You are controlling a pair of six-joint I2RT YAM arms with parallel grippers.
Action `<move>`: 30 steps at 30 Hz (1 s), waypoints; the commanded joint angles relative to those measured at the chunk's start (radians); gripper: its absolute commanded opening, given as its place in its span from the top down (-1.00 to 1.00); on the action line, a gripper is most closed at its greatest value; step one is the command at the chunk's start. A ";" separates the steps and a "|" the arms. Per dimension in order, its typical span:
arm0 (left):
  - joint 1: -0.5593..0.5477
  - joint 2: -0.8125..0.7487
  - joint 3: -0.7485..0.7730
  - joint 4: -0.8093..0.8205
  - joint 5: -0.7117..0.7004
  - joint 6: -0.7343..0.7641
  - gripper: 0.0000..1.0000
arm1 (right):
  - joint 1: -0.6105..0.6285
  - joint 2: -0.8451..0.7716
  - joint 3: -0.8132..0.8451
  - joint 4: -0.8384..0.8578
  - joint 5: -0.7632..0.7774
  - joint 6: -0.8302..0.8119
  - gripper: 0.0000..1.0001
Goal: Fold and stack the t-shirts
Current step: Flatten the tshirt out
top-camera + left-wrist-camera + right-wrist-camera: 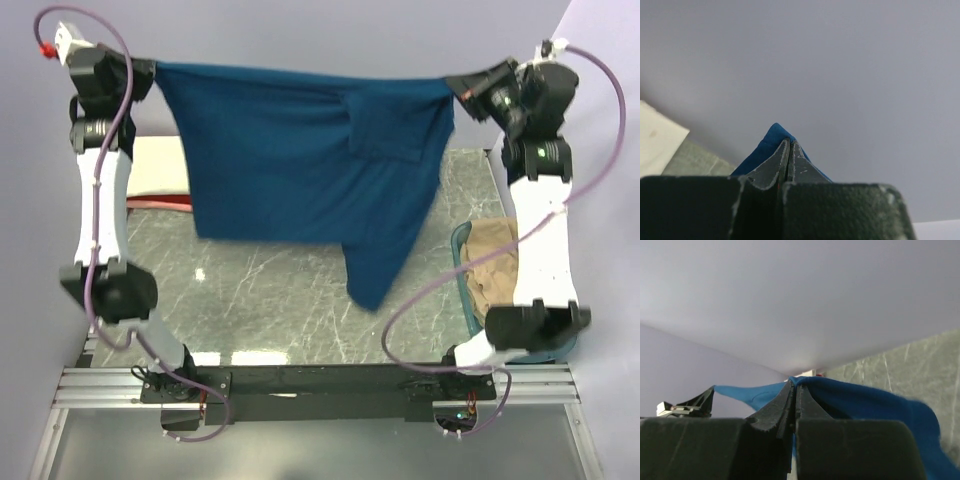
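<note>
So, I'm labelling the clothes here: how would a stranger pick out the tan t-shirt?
Look at the grey marble table, then its right edge beside the right arm. There the tan t-shirt lies crumpled in a teal tub: the only garment in a container.

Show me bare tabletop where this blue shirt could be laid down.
Free: the middle of the grey marble tabletop, bordered by the hanging dark blue t-shirt, the black mounting rail and the teal plastic tub. Crowded: far left, a folded cream t-shirt, red cloth at its near edge; right, the tub holding tan cloth.
</note>
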 commanded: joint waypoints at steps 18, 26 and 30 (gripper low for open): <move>0.092 -0.306 -0.789 0.222 0.096 -0.065 0.99 | -0.019 -0.155 -0.681 0.136 -0.028 -0.059 1.00; 0.034 -0.261 -1.116 0.149 -0.007 -0.181 0.99 | -0.017 0.069 -0.869 0.165 0.031 -0.134 1.00; -0.014 -0.260 -1.193 0.134 -0.092 -0.221 0.99 | -0.019 0.143 -0.895 0.158 0.080 -0.169 0.89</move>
